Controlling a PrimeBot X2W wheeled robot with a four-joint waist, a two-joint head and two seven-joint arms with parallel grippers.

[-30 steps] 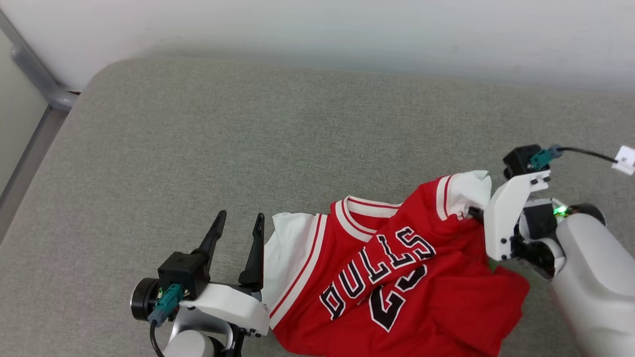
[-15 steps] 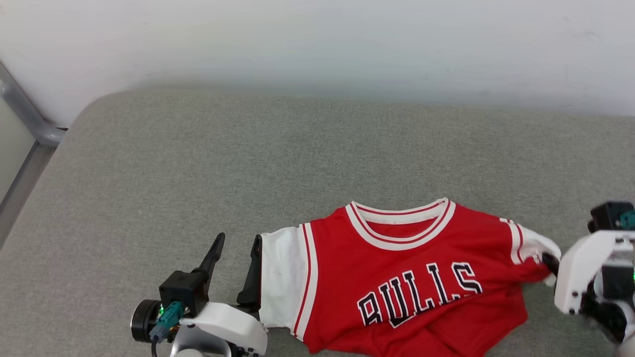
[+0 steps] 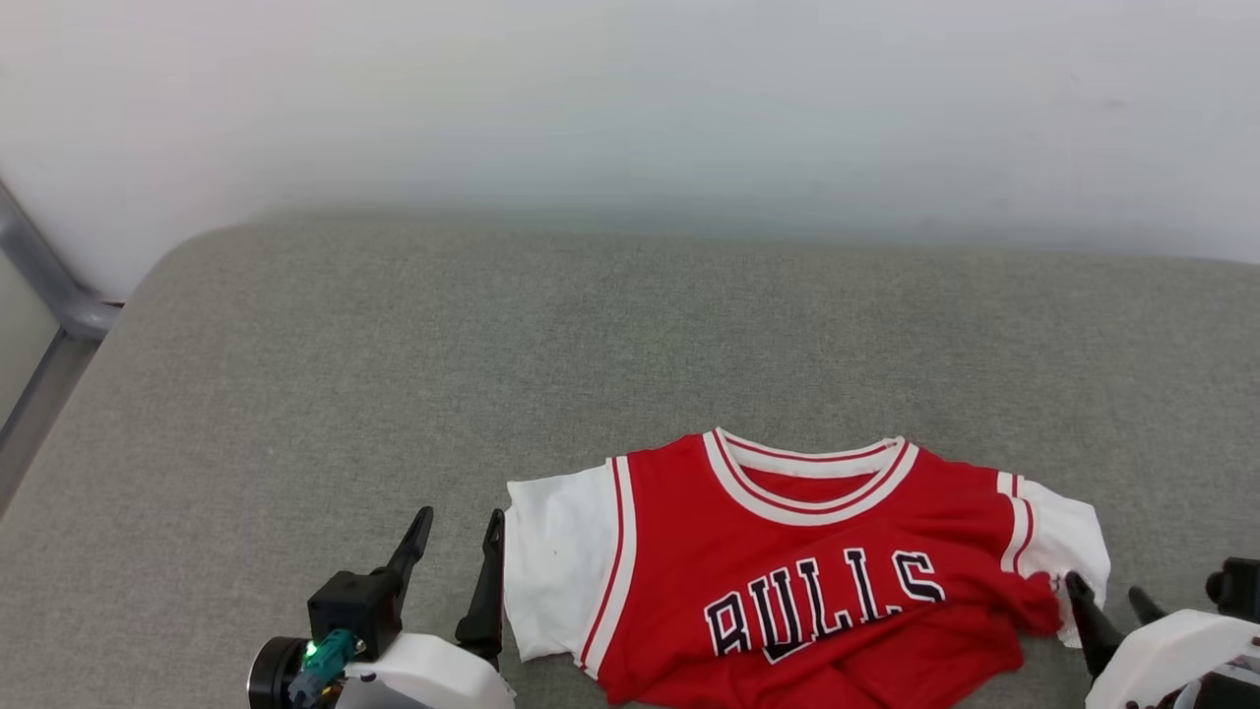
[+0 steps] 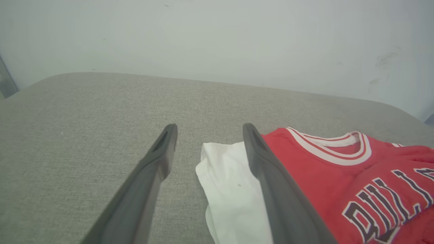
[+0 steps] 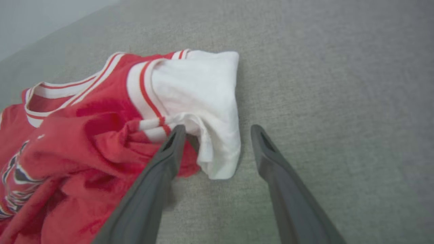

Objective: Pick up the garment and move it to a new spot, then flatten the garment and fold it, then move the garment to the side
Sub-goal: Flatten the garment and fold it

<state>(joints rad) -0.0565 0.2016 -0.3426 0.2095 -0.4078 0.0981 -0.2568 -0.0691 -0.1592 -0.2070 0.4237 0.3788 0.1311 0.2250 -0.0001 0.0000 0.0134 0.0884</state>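
The red garment (image 3: 807, 551) with white sleeves and black "BULLS" lettering lies face up on the grey cushion (image 3: 492, 345), collar pointing away from me; its lower part is rumpled and cut off by the bottom edge. My left gripper (image 3: 458, 527) stands open just left of the white left sleeve (image 4: 230, 183), fingers apart and holding nothing. My right gripper (image 3: 1107, 594) is open beside the white right sleeve (image 5: 200, 98), whose hem is bunched between and before its fingers (image 5: 169, 159). The number is hidden.
A pale wall (image 3: 630, 98) runs along the cushion's far edge. A grey metal rail (image 3: 49, 286) stands at the far left, past the cushion's rounded corner. Bare cushion stretches beyond and left of the shirt.
The right gripper pulled the right sleeve outward, spreading the shirt flat, then opened and let the sleeve go. The head camera tilted up, so the whole picture shifted.
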